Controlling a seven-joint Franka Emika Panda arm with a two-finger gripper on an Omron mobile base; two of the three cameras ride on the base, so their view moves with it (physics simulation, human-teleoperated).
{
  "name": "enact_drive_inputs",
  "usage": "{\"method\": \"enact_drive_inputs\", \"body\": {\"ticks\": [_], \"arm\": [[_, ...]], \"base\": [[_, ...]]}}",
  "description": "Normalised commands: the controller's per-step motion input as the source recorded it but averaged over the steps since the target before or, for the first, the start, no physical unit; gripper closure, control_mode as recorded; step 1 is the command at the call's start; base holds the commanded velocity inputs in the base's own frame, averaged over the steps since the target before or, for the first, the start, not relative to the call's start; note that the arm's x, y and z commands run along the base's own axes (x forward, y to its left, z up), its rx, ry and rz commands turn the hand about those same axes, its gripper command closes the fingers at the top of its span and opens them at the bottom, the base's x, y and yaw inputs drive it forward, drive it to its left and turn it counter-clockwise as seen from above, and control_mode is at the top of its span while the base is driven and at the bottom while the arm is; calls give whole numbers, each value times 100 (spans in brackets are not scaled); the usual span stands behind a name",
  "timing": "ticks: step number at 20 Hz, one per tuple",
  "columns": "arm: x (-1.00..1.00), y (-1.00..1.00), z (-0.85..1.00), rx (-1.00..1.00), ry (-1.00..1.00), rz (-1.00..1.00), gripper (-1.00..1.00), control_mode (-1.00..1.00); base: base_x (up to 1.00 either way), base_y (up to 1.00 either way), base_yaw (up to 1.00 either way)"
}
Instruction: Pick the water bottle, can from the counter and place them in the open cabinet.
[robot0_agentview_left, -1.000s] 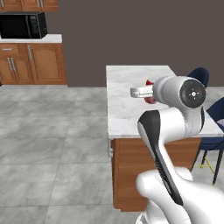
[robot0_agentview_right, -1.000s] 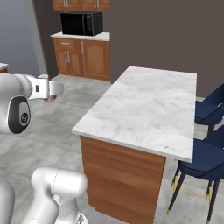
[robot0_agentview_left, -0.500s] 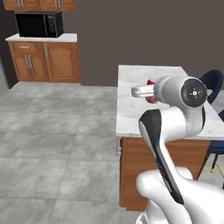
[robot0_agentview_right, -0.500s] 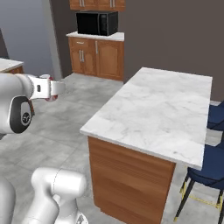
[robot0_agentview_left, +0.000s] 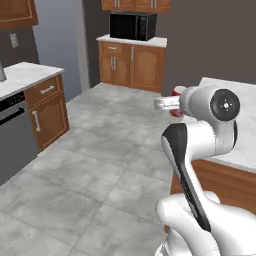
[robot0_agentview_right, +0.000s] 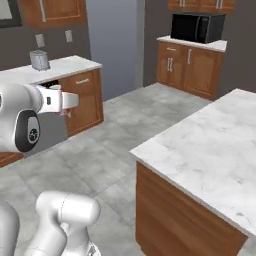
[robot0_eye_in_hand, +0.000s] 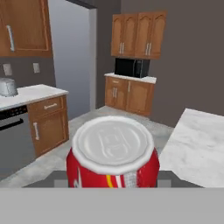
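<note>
1. Whole scene has swung since a second ago: the base has turned and driven, so the camera moved, not the furniture. The counter (robot0_agentview_right: 210, 150) now sits off to the right side; floor and low cabinets fill the middle.
2. Arm pose relative to the base looks unchanged, held out level in front.
3. Gripper (robot0_eye_in_hand: 112, 177) closed around the can (robot0_eye_in_hand: 113, 154), seen from its silver top in the hand view; a sliver of red shows past the wrist in the left base view (robot0_agentview_left: 177, 96). Can is off the counter, carried in the air.
4. Judgement: this is the transport leg, heading for the wall cabinet. The target cabinet with the bar handle cannot be picked out here.
5. Water bottle: no sighting, so its whereabouts are unknown.
6. Containers: microwave (robot0_agentview_left: 132, 26) on the far counter, door shut. Upper cabinets (robot0_eye_in_hand: 138, 35) above it shut. Contents cannot be seen.
7. Toaster-like grey item (robot0_agentview_right: 38, 59) stands on the side counter.
</note>
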Motion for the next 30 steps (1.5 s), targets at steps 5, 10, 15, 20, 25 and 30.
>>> {"method": "enact_drive_inputs", "body": {"ticks": [5,10,15,20,25,30], "arm": [[0,0,0,0,0,0,100,100],[0,0,0,0,0,0,100,100],[0,0,0,0,0,0,100,100],[0,0,0,0,0,0,100,100],[0,0,0,0,0,0,100,100],[0,0,0,0,0,0,100,100]], "base": [[-38,-26,77],[-22,-37,83],[-16,-33,82],[-7,-25,78],[0,-21,70],[0,-21,67]]}}
